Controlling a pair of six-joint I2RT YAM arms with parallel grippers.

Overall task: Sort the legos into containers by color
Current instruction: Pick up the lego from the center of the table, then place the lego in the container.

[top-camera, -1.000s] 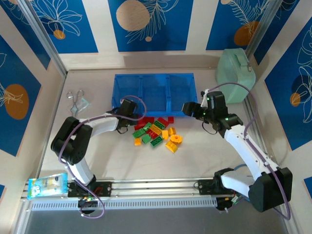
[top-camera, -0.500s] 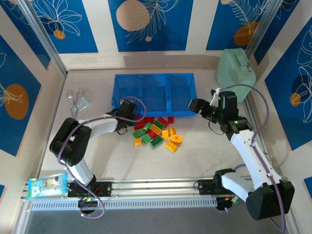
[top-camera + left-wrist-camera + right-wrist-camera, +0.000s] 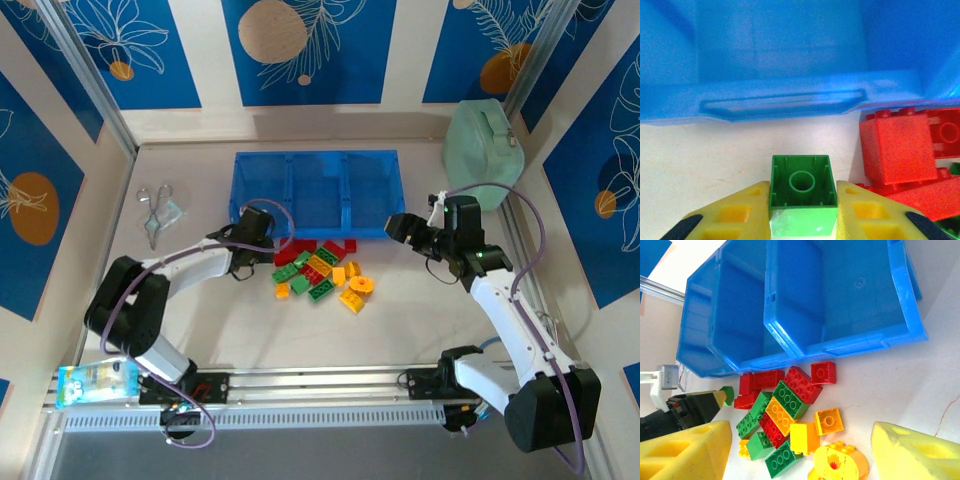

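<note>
Legos (image 3: pixel 318 270) are studded red, green and yellow bricks.

legos (image 3: pixel 318 272): red, green, yellow heap | containers (image 3: pixel 316 190): blue, three abreast, just beyond heap

Tray wall (image 3: pixel 780 100) ahead; red bricks (image 3: pixel 897 150) right; table (image 3: pixel 700 150) bare left.

The left arm (image 3: pixel 195 262) and right arm (image 3: pixel 510 315) have white links and black joints, bolted to a silver rail (image 3: pixel 320 380). Purple-grey cables (image 3: pixel 543 240) loop above the rail. Fingers (image 3: pixel 735 217) are yellow with square recesses.
</note>
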